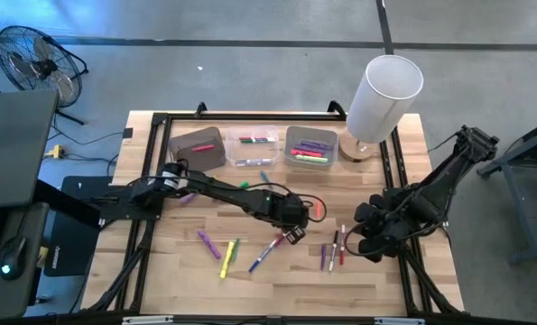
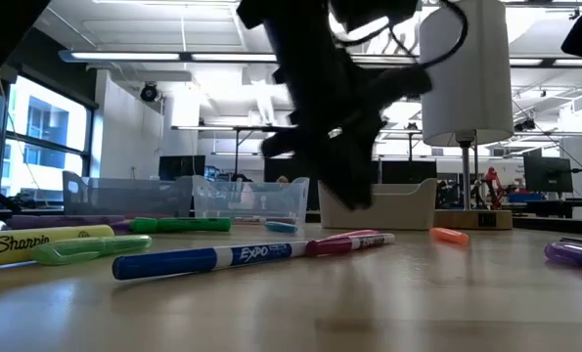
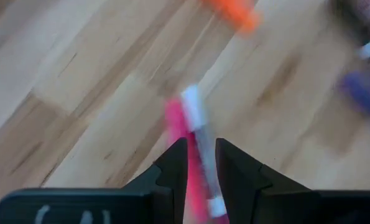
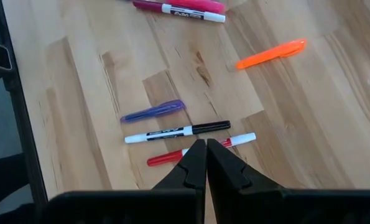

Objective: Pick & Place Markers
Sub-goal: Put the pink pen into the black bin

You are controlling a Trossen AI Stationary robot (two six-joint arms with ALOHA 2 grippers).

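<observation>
The jaws of the left gripper (image 1: 294, 236) are seen from above low over the middle of the desk (image 1: 169, 271), at the upper end of a pink marker (image 1: 273, 246) whose line is carried on by a blue marker (image 1: 258, 262); the grip itself cannot be made out in this view. The right gripper (image 1: 374, 251) is held near the desk's right edge, just beside a small cluster of markers (image 1: 333, 253). More markers are scattered to the left of the left jaws, and others lie in the bins (image 1: 310, 147) at the back.

In the low view, "EXPO" can be read on the blue marker (image 2: 212, 260) and "Sharpie" on a yellow marker (image 2: 36, 244).

In the left wrist view, the jaws are seen narrowly parted, one on each side of the pink marker (image 3: 183, 149); whether it is pinched cannot be told.

In the right wrist view, that arm's jaws are pressed together and empty, with a red marker (image 4: 172, 156), a black-capped white marker (image 4: 177, 131) and a purple marker (image 4: 153, 111) just ahead.

The markers are judged light, stiff and smooth, likely to roll or slip; hold is best taken across the barrel near mid-length.
</observation>
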